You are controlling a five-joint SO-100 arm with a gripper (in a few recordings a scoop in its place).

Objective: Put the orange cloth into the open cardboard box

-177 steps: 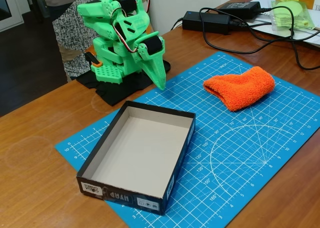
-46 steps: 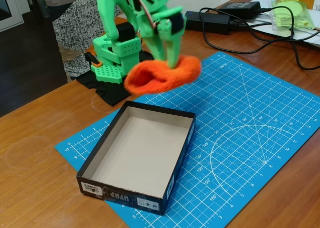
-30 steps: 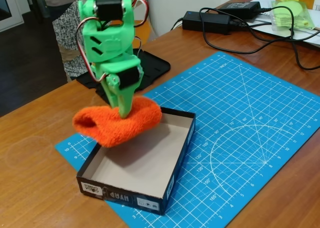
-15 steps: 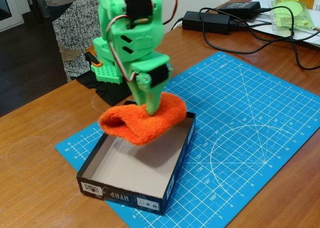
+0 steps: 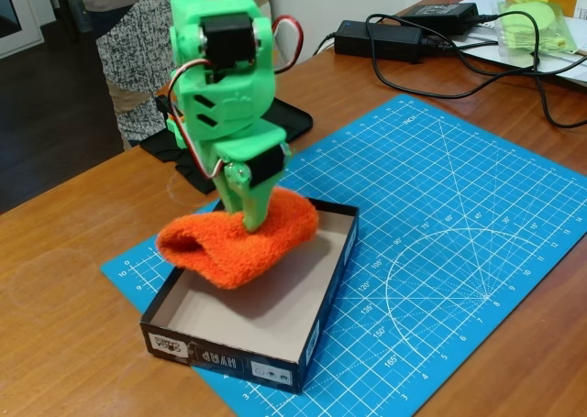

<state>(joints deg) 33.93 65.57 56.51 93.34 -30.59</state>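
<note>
The gripper [image 5: 252, 217] sinks its fingertips into the orange cloth [image 5: 240, 241], so the tips are hidden. The cloth covers the far left part of the open cardboard box [image 5: 234, 348], floor and rim alike, and whether it touches the box cannot be told. The arm's top is cut off at the upper edge. A person [image 5: 128, 41] at upper left is cropped. The white print on the box is too small to read.

- The green arm [image 5: 220, 78] stands tall, bent over at the wrist.
- Its end effector [image 5: 249, 217] points straight down, fingers pinched together on the orange cloth [image 5: 237, 243].
</note>
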